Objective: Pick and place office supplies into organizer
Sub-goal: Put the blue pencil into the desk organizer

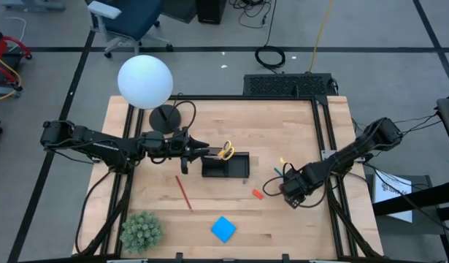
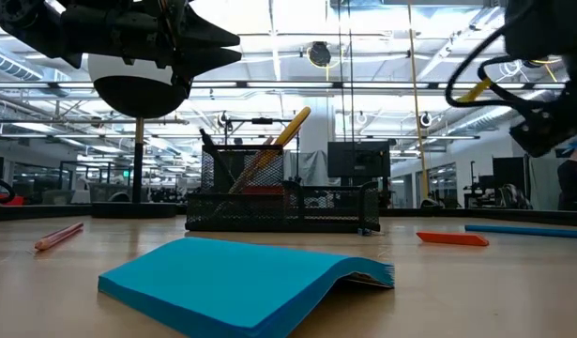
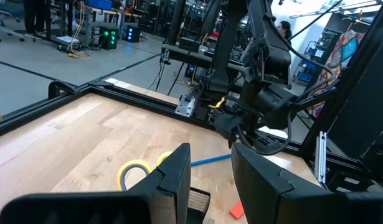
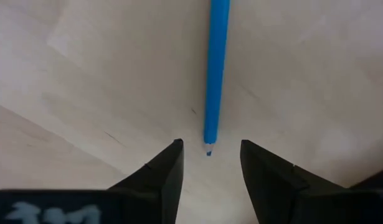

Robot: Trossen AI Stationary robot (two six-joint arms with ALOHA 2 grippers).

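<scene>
The table [image 1: 297, 226] carries the organizer [image 1: 225, 166] at its centre, scissors [image 1: 225, 151] in it. The left gripper [image 1: 206, 151] hovers beside it, part open, empty. The right gripper [image 4: 208, 163] – jaws parted, empty – straddles the blue pencil [image 4: 214, 74]: better to centre and descend squarely before closing.

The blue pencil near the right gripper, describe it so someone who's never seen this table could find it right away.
Start at the black mesh organizer in the middle of the wooden table and look toward the right gripper. The blue pencil lies flat on the bare wood just ahead of that gripper's open fingers, its tip pointing at the gap between them. It is long, thin and blue, unlike the short orange-red eraser nearby.
</scene>
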